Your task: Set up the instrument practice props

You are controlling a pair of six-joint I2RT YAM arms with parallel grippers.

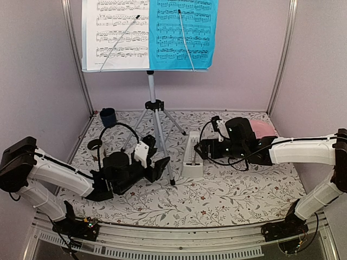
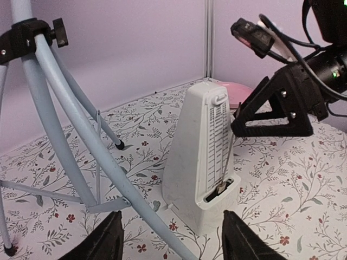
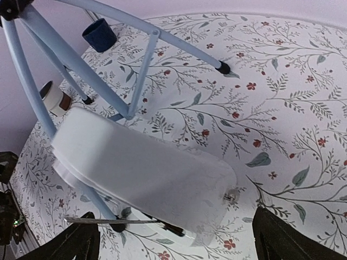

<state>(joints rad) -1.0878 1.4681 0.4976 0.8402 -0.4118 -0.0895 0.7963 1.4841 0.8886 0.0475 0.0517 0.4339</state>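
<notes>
The pale blue tripod music stand (image 1: 153, 105) stands at the back middle. Its tray (image 1: 146, 69) holds the white music sheet (image 1: 116, 32) on the left and the blue music sheet (image 1: 183, 32) on the right. The white pyramid metronome (image 1: 192, 154) stands upright on the table right of the tripod, and its thin pendulum rod (image 2: 230, 146) is uncovered. My left gripper (image 1: 159, 166) is open and empty, raised beside a tripod leg (image 2: 103, 162), facing the metronome (image 2: 203, 162). My right gripper (image 1: 200, 150) is open wide just right of the metronome (image 3: 146, 179), close to its top, not gripping it.
A dark blue cup (image 1: 108, 116) stands at the back left corner and a second small cup (image 1: 96, 146) sits nearer the left arm. A pink round plate (image 1: 264, 129) lies behind the right arm. Purple walls close in the back and both sides.
</notes>
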